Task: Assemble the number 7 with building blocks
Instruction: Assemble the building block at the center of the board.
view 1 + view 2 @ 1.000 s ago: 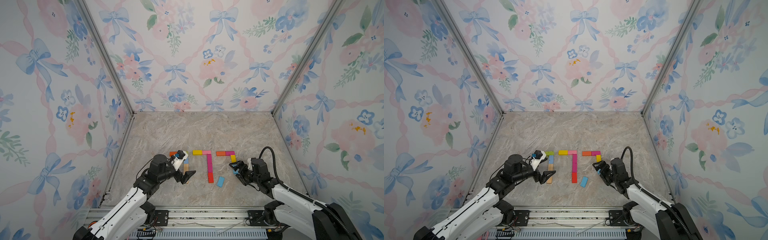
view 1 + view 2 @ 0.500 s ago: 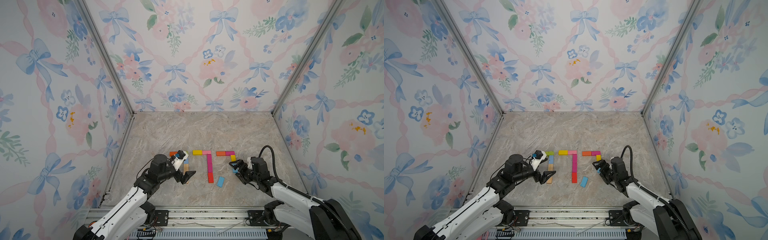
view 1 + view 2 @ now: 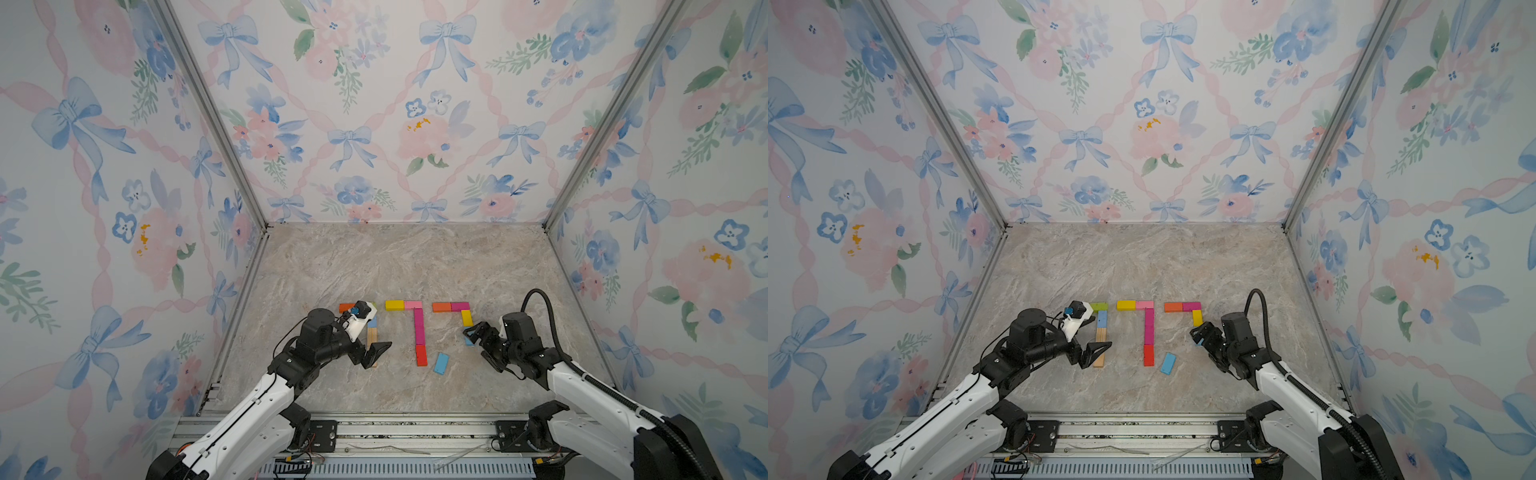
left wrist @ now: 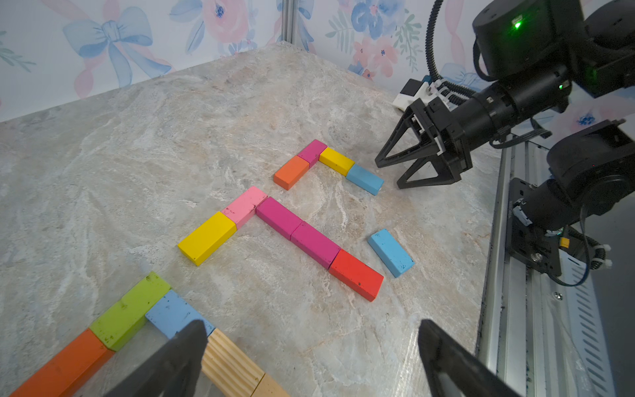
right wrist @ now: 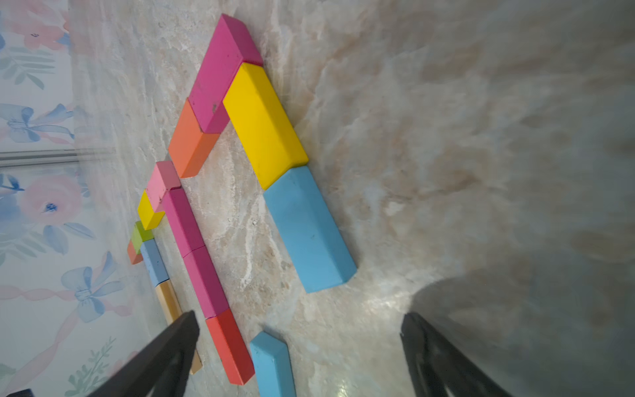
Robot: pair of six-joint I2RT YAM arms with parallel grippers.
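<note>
The building blocks lie flat on the marble table (image 3: 374, 266) as three 7 shapes. The left shape, orange (image 4: 65, 364), green, blue and plain wood, is partly under my left gripper (image 4: 309, 330), which is open and empty with one finger over the wood block (image 4: 233, 364). The middle shape runs from yellow (image 3: 394, 305) down to red (image 3: 421, 355). The right shape is orange, magenta, yellow (image 5: 264, 127) and blue (image 5: 309, 230). My right gripper (image 5: 299, 319) is open and empty just short of that blue block. A loose blue block (image 3: 441, 363) lies askew beside the red one.
Floral walls close in the table on three sides, with metal corner posts (image 3: 582, 124). A metal rail (image 3: 374, 432) with both arm bases runs along the front edge. My right gripper (image 4: 388, 174) shows in the left wrist view, low over the table.
</note>
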